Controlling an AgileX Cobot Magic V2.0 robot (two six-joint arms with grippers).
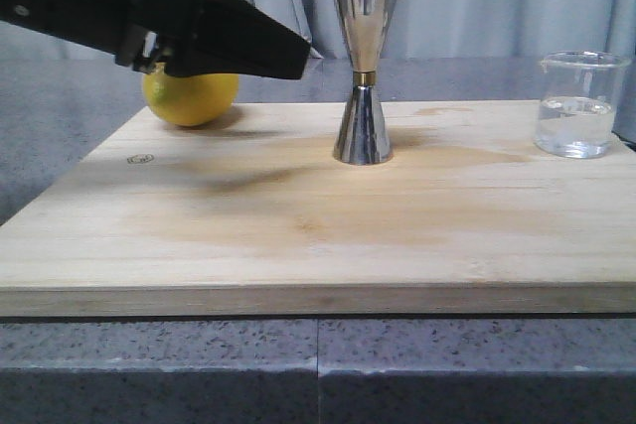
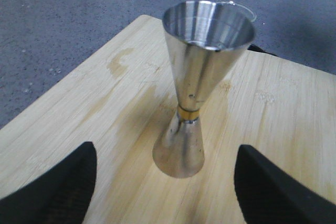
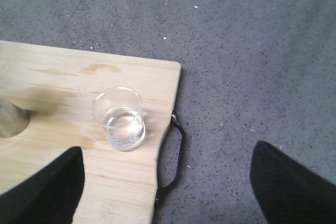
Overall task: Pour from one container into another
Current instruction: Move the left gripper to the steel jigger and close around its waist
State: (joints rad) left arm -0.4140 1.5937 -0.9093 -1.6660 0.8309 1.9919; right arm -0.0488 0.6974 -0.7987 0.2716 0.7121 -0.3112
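The steel jigger (image 1: pixel 364 67) with a gold band stands upright mid-board; in the left wrist view the jigger (image 2: pixel 197 82) is ahead of and between my open fingers. My left gripper (image 1: pixel 283 55) hovers left of it, above the board, empty; left gripper (image 2: pixel 165 182). The clear glass beaker (image 1: pixel 578 104), partly filled with clear liquid, stands at the board's right end. In the right wrist view the beaker (image 3: pixel 121 119) sits near the board's corner, ahead of my open right gripper (image 3: pixel 168 182), which is empty and not seen in the front view.
A yellow lemon (image 1: pixel 191 94) lies at the back left of the wooden board (image 1: pixel 298 225), partly behind my left arm. The board has a black handle loop (image 3: pixel 176 156) at its right edge. Grey speckled tabletop (image 3: pixel 252 66) surrounds it; a curtain hangs behind.
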